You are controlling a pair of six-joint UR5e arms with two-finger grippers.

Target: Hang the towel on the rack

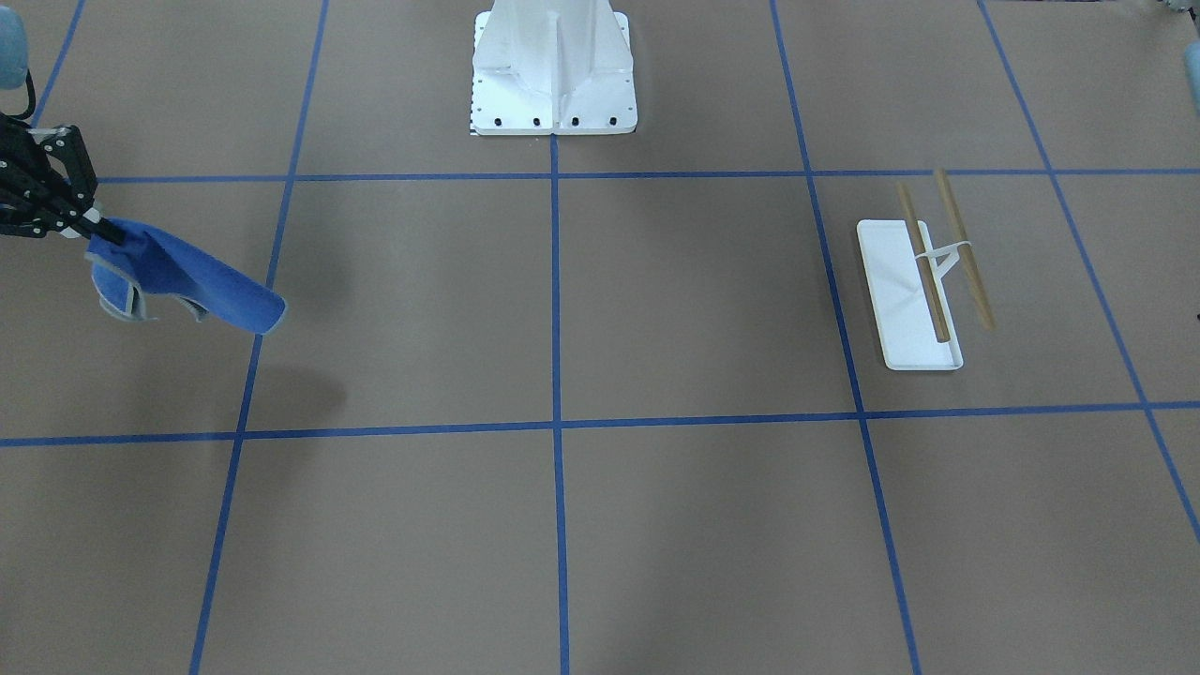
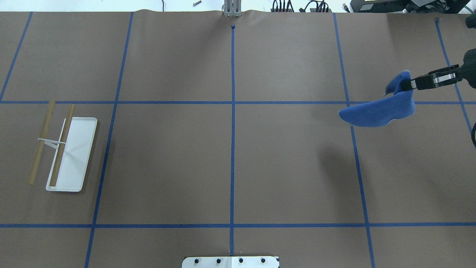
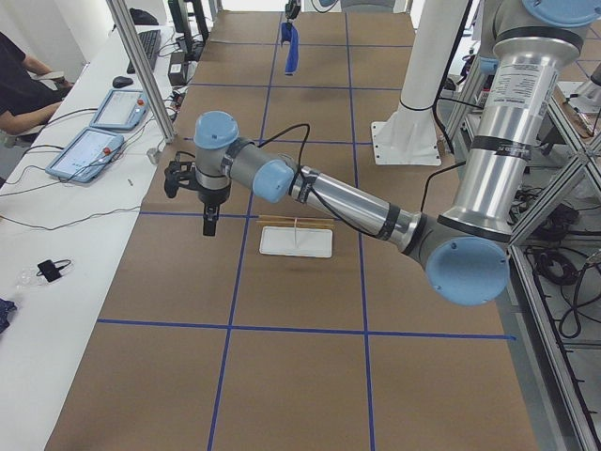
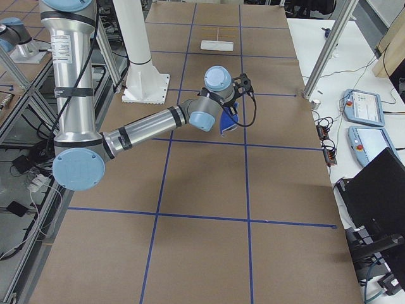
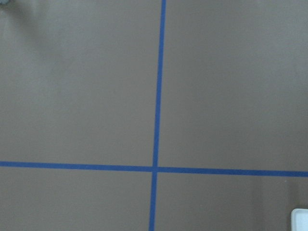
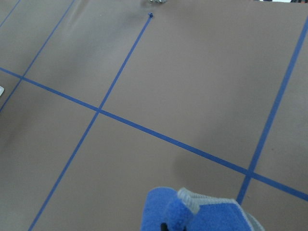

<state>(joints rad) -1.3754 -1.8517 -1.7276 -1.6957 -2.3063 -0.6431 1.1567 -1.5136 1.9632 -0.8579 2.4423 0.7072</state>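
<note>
The blue towel (image 1: 178,277) hangs in the air from my right gripper (image 1: 103,230), which is shut on one corner of it. In the overhead view the towel (image 2: 379,111) and right gripper (image 2: 411,85) are at the far right, well above the table. The towel's blue cloth shows at the bottom of the right wrist view (image 6: 192,211). The rack (image 2: 74,149), with a white base and two tan dowels, stands at the far left, far from the towel. My left gripper (image 3: 208,225) hovers just beyond the rack (image 3: 296,241); I cannot tell whether it is open or shut.
The white bolted robot pedestal (image 1: 553,70) stands at the middle of the robot's side. Blue tape lines (image 2: 232,111) divide the brown table into squares. A white corner of the rack base (image 5: 301,219) shows in the left wrist view.
</note>
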